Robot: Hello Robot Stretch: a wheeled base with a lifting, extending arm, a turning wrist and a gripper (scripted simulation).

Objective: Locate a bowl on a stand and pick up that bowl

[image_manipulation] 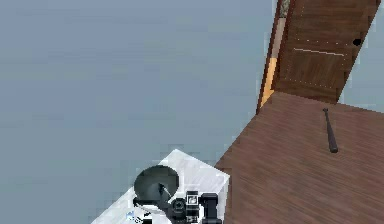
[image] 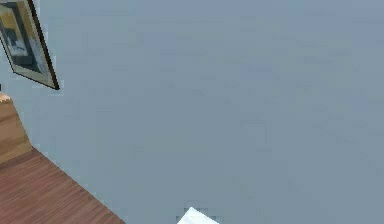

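Note:
A dark grey bowl [image_manipulation: 157,183] sits on a white stand [image_manipulation: 200,172] at the bottom of the arm side view, close to the grey wall. The gripper [image_manipulation: 172,205] shows just below and right of the bowl, with the white marker squares [image_manipulation: 203,203] to its right. The bowl rests on the stand right at the gripper's far end, so I cannot tell whether the gripper holds anything or touches the bowl. A white corner of the stand [image: 197,216] pokes up at the forward view's bottom edge.
A plain grey wall [image: 220,100] stands close ahead, with a framed picture [image: 27,42] at upper left and wooden furniture [image: 12,128] at the left edge. In the arm side view a wooden door [image_manipulation: 318,50] stands at upper right, and a dark bat [image_manipulation: 330,130] lies on the wooden floor [image_manipulation: 300,170].

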